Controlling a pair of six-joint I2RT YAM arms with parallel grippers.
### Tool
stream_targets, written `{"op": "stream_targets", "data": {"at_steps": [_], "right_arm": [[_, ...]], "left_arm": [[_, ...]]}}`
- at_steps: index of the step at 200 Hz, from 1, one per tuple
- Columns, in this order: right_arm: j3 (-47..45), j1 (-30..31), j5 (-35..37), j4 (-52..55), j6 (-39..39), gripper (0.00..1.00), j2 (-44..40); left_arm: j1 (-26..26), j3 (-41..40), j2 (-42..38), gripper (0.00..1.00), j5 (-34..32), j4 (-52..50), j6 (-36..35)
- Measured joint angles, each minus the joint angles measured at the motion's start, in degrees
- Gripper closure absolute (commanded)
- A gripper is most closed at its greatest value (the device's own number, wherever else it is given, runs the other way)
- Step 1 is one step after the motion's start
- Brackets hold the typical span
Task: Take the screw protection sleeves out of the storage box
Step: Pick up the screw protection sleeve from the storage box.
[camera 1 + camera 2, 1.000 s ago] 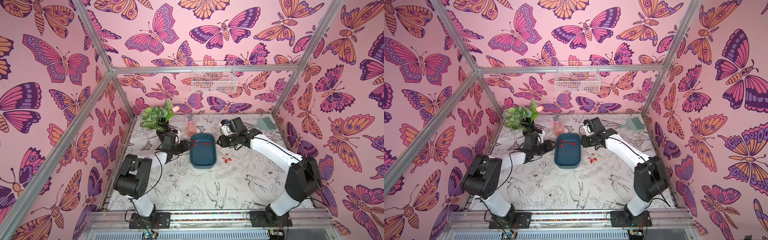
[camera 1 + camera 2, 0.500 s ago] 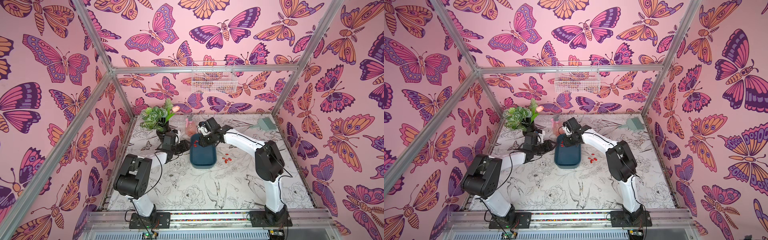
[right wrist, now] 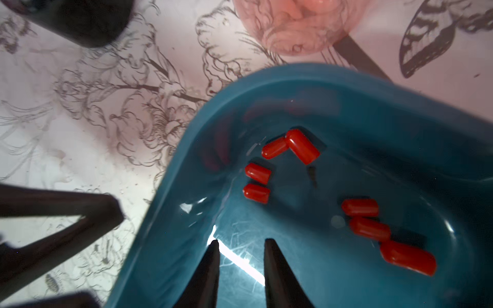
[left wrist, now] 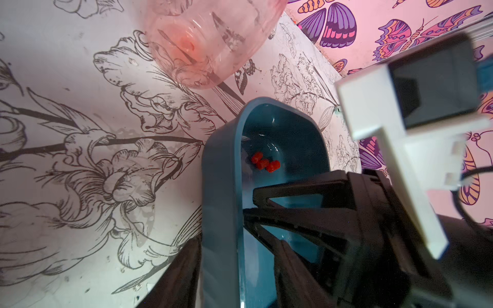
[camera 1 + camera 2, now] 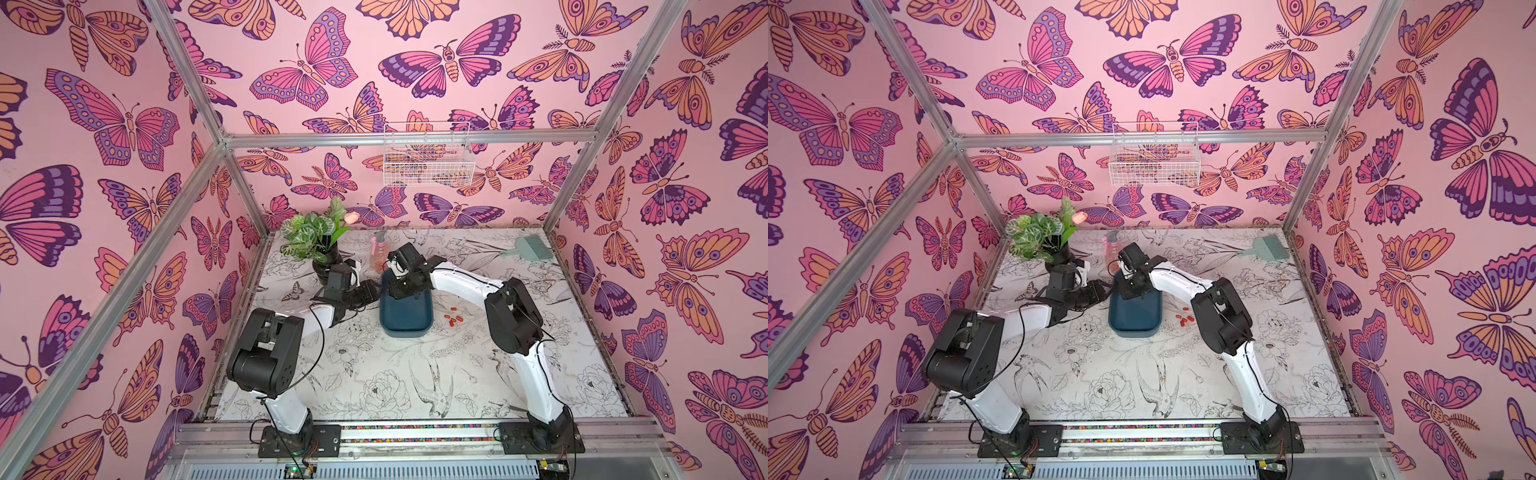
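Observation:
The storage box (image 5: 406,320) (image 5: 1133,322) is a dark teal tray lying mid-table in both top views. Several red screw protection sleeves (image 3: 369,226) lie loose on its floor at the far end, and three show in the left wrist view (image 4: 265,164). A few more sleeves (image 5: 454,318) (image 5: 1185,319) lie on the table just right of the box. My left gripper (image 4: 237,253) (image 5: 374,293) is half open over the box's left wall (image 4: 221,186), one finger outside and one inside. My right gripper (image 3: 241,241) (image 5: 405,286) hangs over the box's far end, open a little, with nothing between its fingers.
A pink spray bottle (image 5: 378,249) stands just behind the box, close to the right wrist. A potted plant (image 5: 320,241) stands behind the left gripper. A teal brush (image 5: 528,249) lies at the back right. A white wire basket (image 5: 428,158) hangs on the back wall.
My right arm has swung left from beside the box's right edge to over its far end, the elbow folding in. The left arm and the box have not moved.

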State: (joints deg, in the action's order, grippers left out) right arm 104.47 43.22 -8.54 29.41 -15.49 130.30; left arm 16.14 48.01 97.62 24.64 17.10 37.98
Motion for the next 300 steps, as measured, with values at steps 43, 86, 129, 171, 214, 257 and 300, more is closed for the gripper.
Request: {"op": "stream_targets", "data": {"at_steps": [43, 86, 129, 171, 214, 257, 300], "right_arm": [[1.0, 0.0, 0.8, -0.6, -0.9, 0.66, 2.7], [3.2, 0.0, 1.2, -0.9, -1.0, 0.65, 4.0], [4.0, 0.0, 1.6, -1.2, -1.0, 0.65, 5.0], [5.1, 0.0, 1.7, -1.8, -1.0, 0.66, 5.9], [5.6, 0.0, 1.7, -2.2, -1.2, 0.74, 6.4], [5.6, 0.0, 1.6, -2.4, -1.7, 0.82, 6.5], [3.7, 0.0, 1.6, -4.1, -2.3, 0.87, 5.4]], "left_arm": [[0.0, 0.0, 0.0, 0.5, 0.0, 0.0, 0.0], [0.0, 0.0, 0.0, 0.51, 0.0, 0.0, 0.0], [0.0, 0.0, 0.0, 0.5, 0.0, 0.0, 0.0], [0.0, 0.0, 0.0, 0.51, 0.0, 0.0, 0.0], [0.0, 0.0, 0.0, 0.51, 0.0, 0.0, 0.0], [0.0, 0.0, 0.0, 0.51, 0.0, 0.0, 0.0], [0.0, 0.0, 0.0, 0.51, 0.0, 0.0, 0.0]]}}
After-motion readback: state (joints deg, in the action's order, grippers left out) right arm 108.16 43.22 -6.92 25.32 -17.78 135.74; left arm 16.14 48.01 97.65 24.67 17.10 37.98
